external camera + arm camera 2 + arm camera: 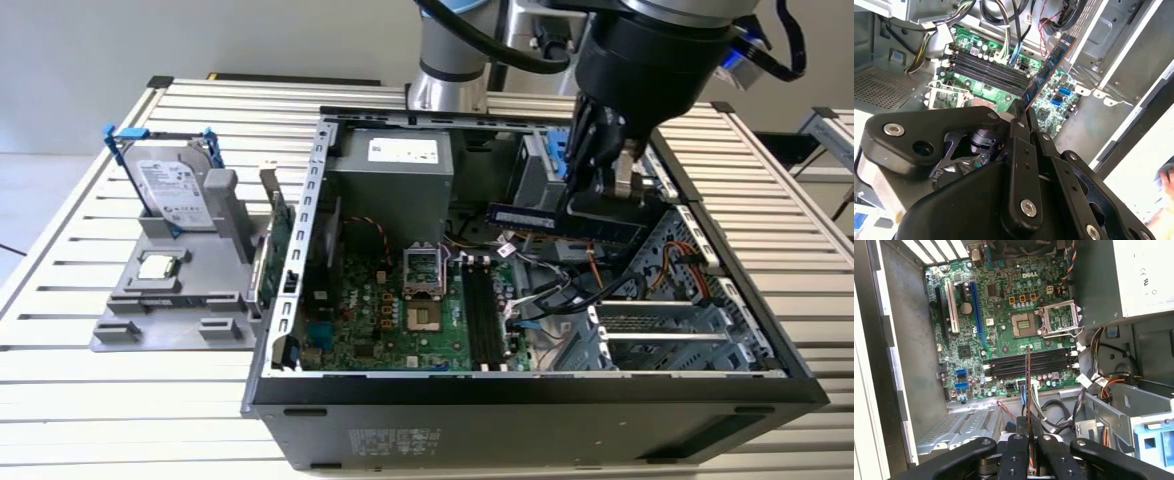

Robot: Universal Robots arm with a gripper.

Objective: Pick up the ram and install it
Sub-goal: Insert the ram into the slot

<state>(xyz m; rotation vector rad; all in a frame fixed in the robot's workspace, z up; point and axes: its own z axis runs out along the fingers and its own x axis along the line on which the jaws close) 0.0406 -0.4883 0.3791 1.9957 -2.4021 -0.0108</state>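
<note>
The tool [601, 205] was pinching the ram [541, 217], its fingers pressed onto the middle of the dark blue-green stick. The stick was carried in the air over the open computer case [534, 385]. In the exterior view the ram lay roughly level above a tangle of cables [561, 290], towards the exterior view's right of the black memory slots [483, 315] and well clear of them. It touched nothing but the tool.

In the first wrist view the ram [1028, 385] appeared edge-on as a thin line rising from between the fingers [1015, 460], with its far end over the slots [1004, 365] on the green motherboard [969, 355]. In the second wrist view the stick [1046, 65] stretched away from the fingers at a slant, with small chips along its face.

The processor socket [420, 270] sat beside the slots with its metal frame raised. A white printed mark stood on the motherboard near its edge. The grey power supply [400, 165] carried a white label with dark print.

On the slatted table [80, 400], at the exterior view's left of the case, a grey holder [174, 300] held a silver hard drive [174, 190] in a blue frame, its pale label facing the exterior camera. A green expansion card [276, 250] stood upright just beside the case wall.
</note>
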